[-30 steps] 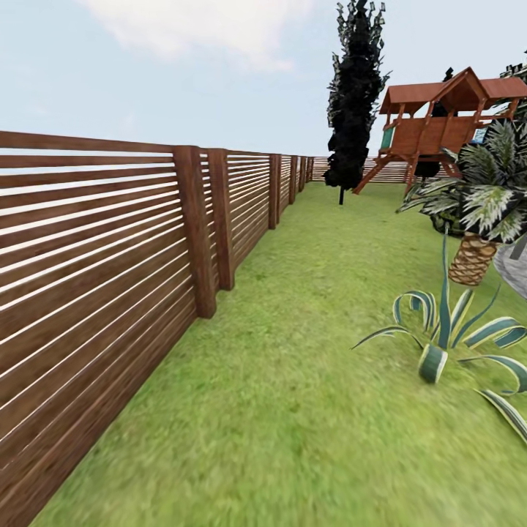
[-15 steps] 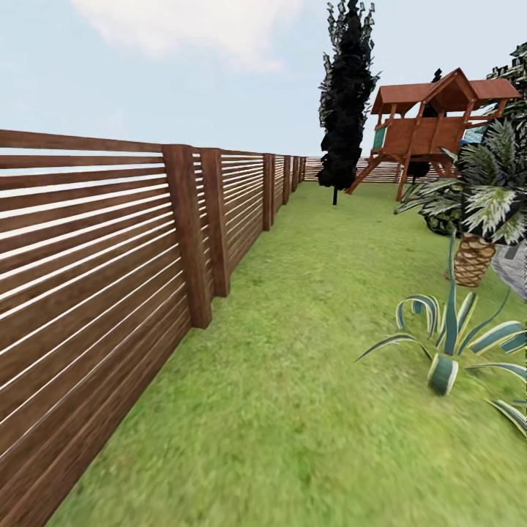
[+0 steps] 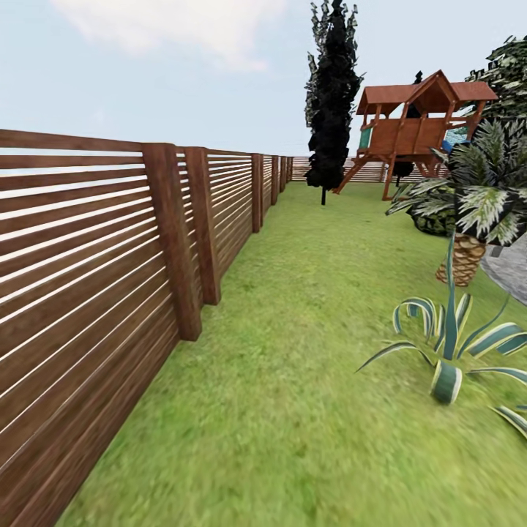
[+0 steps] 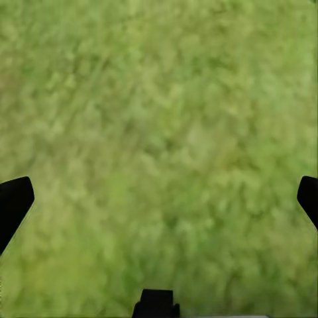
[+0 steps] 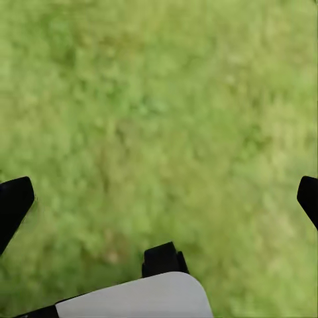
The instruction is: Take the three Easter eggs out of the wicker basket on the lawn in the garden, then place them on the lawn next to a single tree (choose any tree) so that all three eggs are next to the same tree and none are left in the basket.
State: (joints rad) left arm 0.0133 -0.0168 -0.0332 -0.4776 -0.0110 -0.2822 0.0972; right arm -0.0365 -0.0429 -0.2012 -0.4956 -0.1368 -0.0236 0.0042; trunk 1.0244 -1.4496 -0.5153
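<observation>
slatted wooden fence (image 3: pixel 88 241), matt mottled lawn (image 3: pixel 307 351)

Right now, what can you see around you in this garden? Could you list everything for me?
lawn: one, green, stretching ahead from the near ground to the far fence.
wooden fence: one, brown slats, along the left, with more across the far end.
dark cypress-like tree: one, near-black, far end of the lawn.
play tower: one, red-brown wood with a roof, far right.
short palm: one, scaly tan trunk, right side.
striped agave-like plant: one, green and pale, near right.
left tool: black fingertips spread wide over grass, holding nothing.
right tool: likewise spread wide over grass, holding nothing.
</observation>
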